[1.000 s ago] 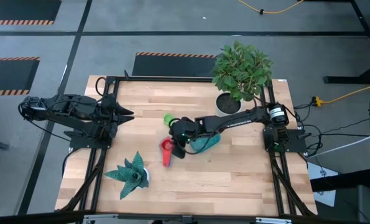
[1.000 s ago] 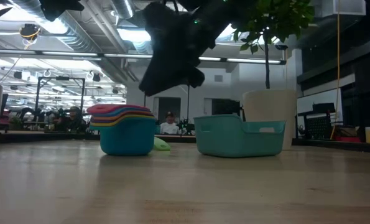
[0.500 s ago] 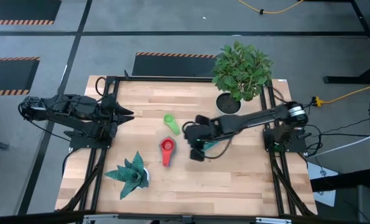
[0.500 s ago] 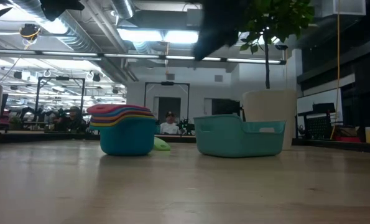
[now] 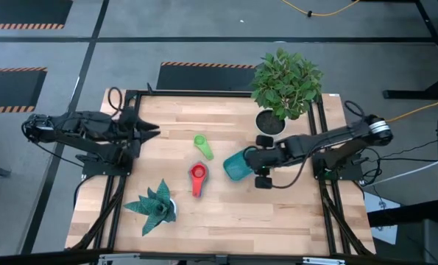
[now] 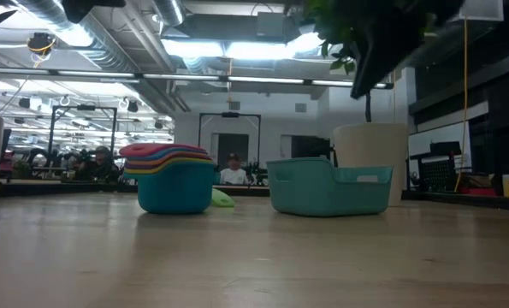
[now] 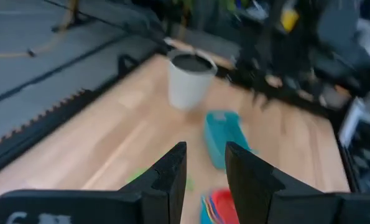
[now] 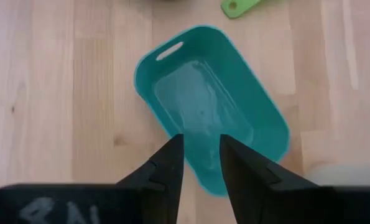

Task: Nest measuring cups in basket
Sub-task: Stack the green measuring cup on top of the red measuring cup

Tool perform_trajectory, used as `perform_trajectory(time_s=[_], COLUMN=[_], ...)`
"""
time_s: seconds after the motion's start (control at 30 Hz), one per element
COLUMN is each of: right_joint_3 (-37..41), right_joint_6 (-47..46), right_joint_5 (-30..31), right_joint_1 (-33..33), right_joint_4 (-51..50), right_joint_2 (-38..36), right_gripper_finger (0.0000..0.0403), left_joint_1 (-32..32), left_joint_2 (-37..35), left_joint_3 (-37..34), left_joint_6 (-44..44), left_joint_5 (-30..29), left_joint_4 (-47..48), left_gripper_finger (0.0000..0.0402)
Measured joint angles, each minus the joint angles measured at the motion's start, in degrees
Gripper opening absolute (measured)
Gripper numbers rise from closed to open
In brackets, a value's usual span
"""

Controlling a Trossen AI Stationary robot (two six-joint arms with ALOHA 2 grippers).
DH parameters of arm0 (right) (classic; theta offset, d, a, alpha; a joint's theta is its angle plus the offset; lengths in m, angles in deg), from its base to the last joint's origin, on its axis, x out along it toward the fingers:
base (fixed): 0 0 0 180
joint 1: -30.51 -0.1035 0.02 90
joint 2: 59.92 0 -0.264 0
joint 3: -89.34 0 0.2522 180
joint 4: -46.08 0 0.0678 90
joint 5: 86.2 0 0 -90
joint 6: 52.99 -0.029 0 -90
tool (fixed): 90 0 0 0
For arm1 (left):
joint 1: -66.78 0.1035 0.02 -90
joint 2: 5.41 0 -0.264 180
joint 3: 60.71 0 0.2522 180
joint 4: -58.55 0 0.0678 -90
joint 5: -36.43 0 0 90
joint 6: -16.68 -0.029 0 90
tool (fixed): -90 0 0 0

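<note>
The measuring cups [image 5: 197, 174] stand nested in one stack, red on top, on the wood between the two arms; in the low view the stack [image 6: 170, 175] sits in its blue bottom cup. A lone green cup [image 5: 202, 145] lies farther back. The teal basket [image 5: 238, 165] stands empty just right of the stack, and its bare floor [image 8: 203, 102] shows in the right wrist view. My right gripper [image 5: 261, 175] hovers part open over the basket's right side and holds nothing. My left gripper [image 5: 151, 131] waits part open at the table's left edge.
A white pot with a leafy plant [image 5: 285, 85] stands at the far right, close behind the basket. A teal spiky plant in a small pot [image 5: 154, 206] sits near the left front. Bare wood lies along the near edge [image 5: 263, 221].
My right gripper has drawn away from the stack of cups toward the table's right, passing over the basket, and has risen toward the top of the low view. The stack, the green cup and the basket have stayed in place.
</note>
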Motion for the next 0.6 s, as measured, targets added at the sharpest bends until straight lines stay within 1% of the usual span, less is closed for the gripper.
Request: perform_trajectory(time_s=[0.03, 0.1, 0.23, 0.3, 0.37, 0.47, 0.6], right_joint_3=[2.13, 5.84, 10.96, 12.61, 13.77, 14.21, 14.21], right_joint_6=[0.0, 0.06, 2.6, 4.22, 4.91, 6.06, 6.78], right_joint_5=[-0.5, -3.34, -11.52, -14.49, -16.01, -16.14, -16.15], right_joint_1=[0.0, 0.02, 0.0, 0.0, 0.02, 0.02, 0.02], right_joint_4=[2.18, 6.48, 12.37, 13.36, 14.77, 14.9, 15.96], right_joint_2=[-0.94, -2.32, -3.4, -3.55, -3.63, -3.66, -3.66], right_gripper_finger=[0.0108, 0.0108, 0.0108, 0.0108, 0.0108, 0.0108, 0.0108], left_joint_1=[0.02, 0.04, 0.06, 0.26, 1.05, 4.0, 8.99], left_joint_2=[0.09, 0.82, 3.3, 5.61, 8.96, 14.12, 19.04], left_joint_3=[0.0, 0.0, 0.02, 0.04, 0.04, 0.04, 0.2], left_joint_6=[0.49, 2.38, 4.0, 3.9, 3.73, 4.4, 7.21], left_joint_5=[-1.37, -3.98, -8.78, -9.13, -9.0, -8.71, -6.38], left_joint_4=[-1.22, -4.28, -9.84, -12.72, -16.28, -20.7, -23.55], left_gripper_finger=[0.0104, 0.0104, 0.0104, 0.0104, 0.0104, 0.0104, 0.0104])
